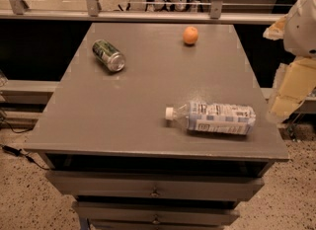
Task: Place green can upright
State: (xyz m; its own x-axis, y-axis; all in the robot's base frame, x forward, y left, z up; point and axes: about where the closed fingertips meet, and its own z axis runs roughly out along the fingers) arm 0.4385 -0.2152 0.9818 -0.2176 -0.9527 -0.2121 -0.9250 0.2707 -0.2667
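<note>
Gripper (pixel 290 92) hung past the right edge of the table (pixel 123 120), holding nothing that I could see. It was open. Green can (pixel 108 55) lay on its side at far left, 1 silver end facing front, well apart from the gripper. 1 bottle (pixel 217 118) lay flat near front right. 1 orange (pixel 190 35) sat at the back.
</note>
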